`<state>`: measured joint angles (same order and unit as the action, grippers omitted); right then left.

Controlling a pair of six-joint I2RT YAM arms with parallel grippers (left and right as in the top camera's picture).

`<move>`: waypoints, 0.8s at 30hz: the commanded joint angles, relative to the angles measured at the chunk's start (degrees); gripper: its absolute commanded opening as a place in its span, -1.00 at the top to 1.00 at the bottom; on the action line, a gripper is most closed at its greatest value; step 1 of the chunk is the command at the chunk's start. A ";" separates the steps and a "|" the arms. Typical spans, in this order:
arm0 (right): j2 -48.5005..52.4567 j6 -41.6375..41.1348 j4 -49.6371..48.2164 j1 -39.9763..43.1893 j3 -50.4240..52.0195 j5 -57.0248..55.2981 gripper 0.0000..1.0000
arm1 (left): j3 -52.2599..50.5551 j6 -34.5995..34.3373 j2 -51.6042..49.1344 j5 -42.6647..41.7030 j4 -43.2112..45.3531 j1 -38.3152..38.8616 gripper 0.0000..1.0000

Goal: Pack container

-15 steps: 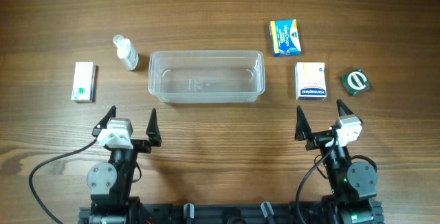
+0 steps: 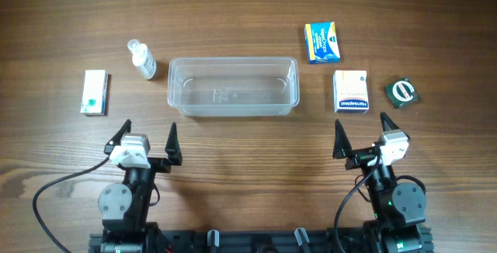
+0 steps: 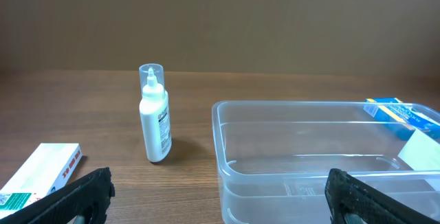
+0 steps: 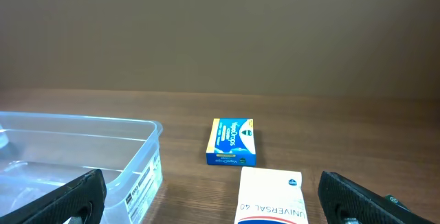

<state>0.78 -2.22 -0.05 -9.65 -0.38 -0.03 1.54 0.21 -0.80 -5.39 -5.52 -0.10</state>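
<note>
At the bottom of the overhead frame, the left gripper (image 2: 149,129) and right gripper (image 2: 359,125) sit with jaws spread wide, holding nothing. Beyond them, at centre, the clear container (image 2: 233,90) stands empty. Farther up and to the left, near its corner, the upright bottle (image 2: 142,59) looks likely to topple if a finger clips it, and a nudge could send the light container skidding.

Left on the wooden table (image 2: 233,5), a small white bottle (image 2: 142,59) with a clear cap stands upright, a white and green box (image 2: 94,92) lying flat near it. To the right a blue and yellow box (image 2: 323,43) lies farthest back, a white box (image 2: 350,91) with blue and red print nearer, and a dark green packet (image 2: 402,92) with a white ring beside that
</note>
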 commanded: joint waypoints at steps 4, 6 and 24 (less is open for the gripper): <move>0.02 0.68 -0.31 0.24 0.07 0.74 -0.99 | -0.48 1.07 0.42 0.35 0.17 0.26 -1.00; 0.02 0.68 -0.31 0.26 0.09 0.74 -0.99 | -0.48 1.07 0.42 0.35 0.17 0.26 -1.00; 0.02 -1.05 -0.35 0.24 0.07 6.71 -0.99 | -0.48 1.07 0.42 0.35 0.17 0.26 -0.99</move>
<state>0.78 -2.24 -0.03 -9.65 -0.38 1.83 1.54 0.21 -0.80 -5.39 -5.52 -0.10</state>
